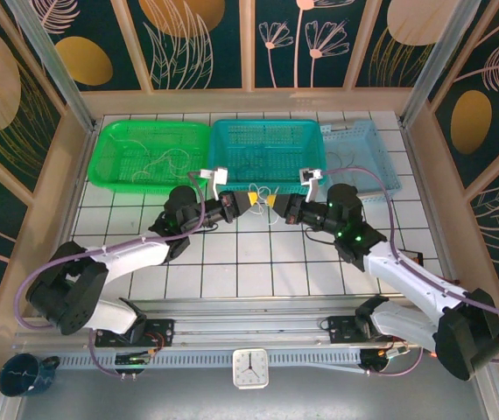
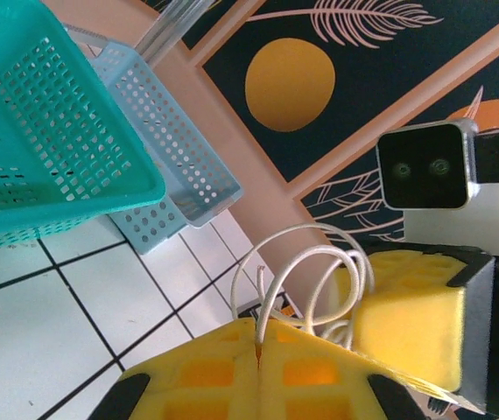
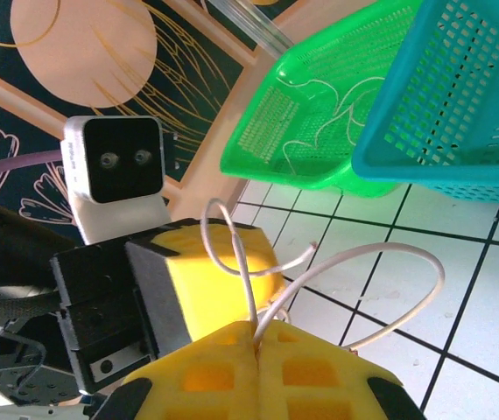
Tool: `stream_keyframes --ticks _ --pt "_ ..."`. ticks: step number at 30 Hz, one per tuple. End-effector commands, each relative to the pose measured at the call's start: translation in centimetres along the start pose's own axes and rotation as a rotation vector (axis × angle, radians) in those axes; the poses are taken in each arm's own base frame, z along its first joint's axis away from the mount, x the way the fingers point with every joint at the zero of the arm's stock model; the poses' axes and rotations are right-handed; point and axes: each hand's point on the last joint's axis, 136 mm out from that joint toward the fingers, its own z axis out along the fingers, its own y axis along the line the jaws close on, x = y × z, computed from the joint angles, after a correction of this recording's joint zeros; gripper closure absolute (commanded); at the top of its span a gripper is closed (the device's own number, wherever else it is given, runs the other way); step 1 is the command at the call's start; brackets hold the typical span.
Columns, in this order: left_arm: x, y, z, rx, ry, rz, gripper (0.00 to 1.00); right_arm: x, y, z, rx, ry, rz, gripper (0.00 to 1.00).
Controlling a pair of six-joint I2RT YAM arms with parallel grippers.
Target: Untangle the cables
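Left edge: the table is closed off by a pale wall panel, and a narrow strip of bare tiles is left beside the green basket.
Mug: set off the tiles, at the near left corner, in front of the rail.
Green basket: placed at the far left, its rim touching the teal basket; thin whitish cables are seen lying loose inside.
Left gripper: the yellow pads are pressed together, and a strand of the cable loops is pinched in the seam.
Cable loops: held in the air between the two grippers, over the tiles just in front of the teal basket, with white curls arching from one pinch to the other.
Open room: bare tiles are left between the grippers and the rail, crossed by both arms; the far edge is taken up by the row of baskets.
Right gripper: the pads are pressed together on the same loops, tip nearly against the left gripper.
Blue basket: tucked partly under the teal basket, near the right wall panel.
Clock: set at the near edge, in the middle; the dial's numerals are too small to be read.
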Motion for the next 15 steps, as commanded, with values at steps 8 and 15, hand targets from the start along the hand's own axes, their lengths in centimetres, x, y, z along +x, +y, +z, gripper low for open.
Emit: stream_keyframes --ticks 8,15 --pt "-2.7 -3.6 -2.1 0.077 -0.134 0.075 1.00 0.6 -7.2 -0.1 0.294 -0.051 0.070 1.00" --pt "-5.3 -5.0 -3.7 0.041 -0.250 0.095 1.00 2.1 -9.0 -0.5 0.319 -0.041 0.118 0.79"
